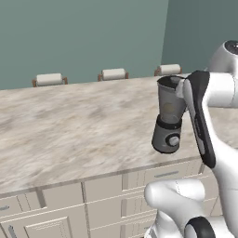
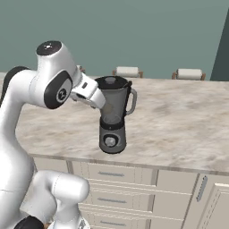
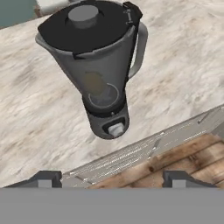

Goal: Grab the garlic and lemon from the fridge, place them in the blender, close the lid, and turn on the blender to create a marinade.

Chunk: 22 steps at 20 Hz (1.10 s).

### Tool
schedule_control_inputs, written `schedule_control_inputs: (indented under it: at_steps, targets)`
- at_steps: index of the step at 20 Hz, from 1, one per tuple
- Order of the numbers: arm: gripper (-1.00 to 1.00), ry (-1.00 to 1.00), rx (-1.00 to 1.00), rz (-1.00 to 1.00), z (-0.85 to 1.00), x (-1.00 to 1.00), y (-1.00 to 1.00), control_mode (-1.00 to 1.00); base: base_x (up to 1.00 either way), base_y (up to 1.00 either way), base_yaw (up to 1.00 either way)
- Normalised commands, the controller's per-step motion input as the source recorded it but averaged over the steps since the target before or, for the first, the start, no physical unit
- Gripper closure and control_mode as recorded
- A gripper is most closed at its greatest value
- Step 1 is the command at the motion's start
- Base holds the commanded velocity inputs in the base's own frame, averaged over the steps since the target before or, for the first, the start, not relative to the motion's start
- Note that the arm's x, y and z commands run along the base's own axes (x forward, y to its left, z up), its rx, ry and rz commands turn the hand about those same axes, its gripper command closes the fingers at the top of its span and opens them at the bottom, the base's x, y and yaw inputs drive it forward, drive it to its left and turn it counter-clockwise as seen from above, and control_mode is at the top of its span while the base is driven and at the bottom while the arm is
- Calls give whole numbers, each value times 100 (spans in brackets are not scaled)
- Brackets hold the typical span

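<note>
The blender (image 3: 105,94) stands on the marble counter (image 3: 35,109) near its front edge, with its grey base and round knob (image 3: 116,129) facing me. The black lid (image 3: 83,26) with its grey centre cap sits on the smoky jar's mouth. A dim yellow-orange blur low inside the jar looks like the lemon (image 3: 93,83). The garlic is hidden and the fridge is out of view. My gripper (image 3: 111,178) is open and holds nothing, its two tips wide apart, hovering above and in front of the blender. In the right base view my hand (image 2: 88,92) hangs beside the jar's upper left.
Cream drawers with bar handles (image 2: 112,174) run below the counter's front edge. Three chair backs (image 1: 113,74) line the counter's far side before a teal wall. Wooden floor (image 3: 183,162) shows below the counter edge. The counter (image 1: 69,125) stretches bare to the blender's left.
</note>
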Motion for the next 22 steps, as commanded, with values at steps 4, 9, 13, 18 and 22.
schedule_control_inputs:
  at_steps: [4, 9, 13, 18, 22]
  targets:
    - [100, 1, 0, 4, -41, -48, 0, -100, 0, 0, 0]
    - [100, 2, 0, 5, -76, 2, -8, -100, 0, 0, 0]
    - [100, 0, 0, 5, -29, 2, -36, -100, 0, 0, 0]
    - [100, 0, 0, 1, -9, 3, -15, -100, 0, 0, 0]
    - [100, 0, 0, 1, -1, 4, -5, -100, 0, 0, 0]
